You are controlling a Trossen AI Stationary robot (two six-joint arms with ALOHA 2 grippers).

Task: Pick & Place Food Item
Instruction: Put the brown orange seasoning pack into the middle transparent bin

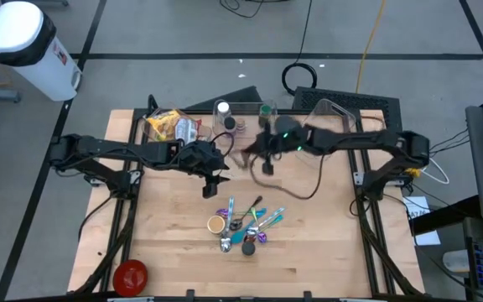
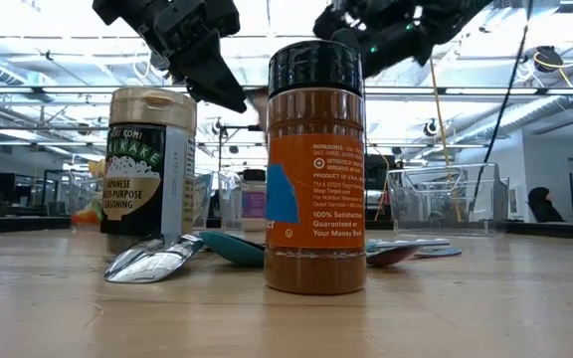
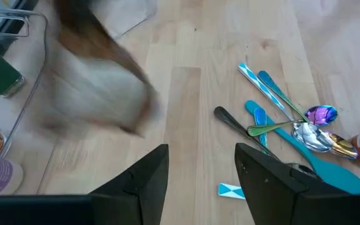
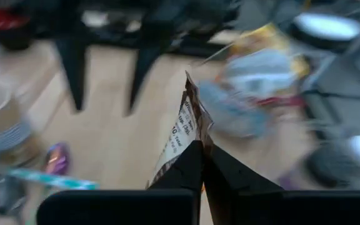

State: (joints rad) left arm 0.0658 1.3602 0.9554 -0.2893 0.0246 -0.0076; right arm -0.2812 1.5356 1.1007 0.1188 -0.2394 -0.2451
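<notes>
- Food packet [image 4: 183, 134], a thin wrapper with white and brown print, is pinched by its edge in the right gripper [image 4: 200, 159]; the fingers are pressed together on it, and it hangs off the table.
- Seen from above, the right gripper [image 1: 267, 155] is over the far middle of the table, just near of the clear bin [image 1: 342, 117], with the packet's motion-smeared shape [image 1: 246, 155] at its left.
- Left gripper [image 1: 212, 180] hovers close by on the left, fingers [image 3: 144, 181] apart and holding nothing, above bare wood just far of the utensil pile [image 1: 246, 226].
- Judgement: this is the carry step. The hold is on an edge only, so a slow, level carry should keep the wrapper from swinging or slipping. The drop spot is not evident; settle it before letting go, and keep clear of the left arm.
- Snack bags [image 1: 170, 127] sit in the far-left tray; small bottles [image 1: 225, 117] stand at the far middle.
- Red lid-like disc [image 1: 130, 273] lies at the near-left corner.
- Legible: the beige-capped jar [image 2: 147, 169] reads "JAPANESE", "PURPOSE" and "SEASONING".
- Orange spice bottle [image 2: 315, 169], black cap: "INGREDIENTS", "100% Satisfaction Guaranteed or Your Money Back".
- Packet's own print is too blurred to read.
</notes>
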